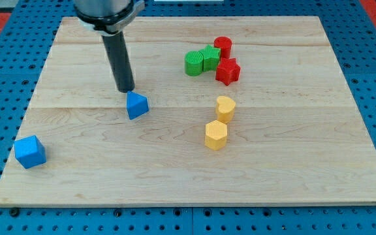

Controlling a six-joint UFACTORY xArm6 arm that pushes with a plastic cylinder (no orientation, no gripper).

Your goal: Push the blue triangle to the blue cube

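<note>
The blue triangle (136,105) sits left of centre on the worktop (292,170), my tip (127,89) just above-left of it, almost touching. The blue cube (30,151) lies well apart at lower left. No hand shows, only the rod.

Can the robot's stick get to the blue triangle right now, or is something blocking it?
Probably yes. My tip sits just above the blue triangle toward the view's top, almost touching it, with no block between them. The blue cube lies far off at the view's lower left.
</note>
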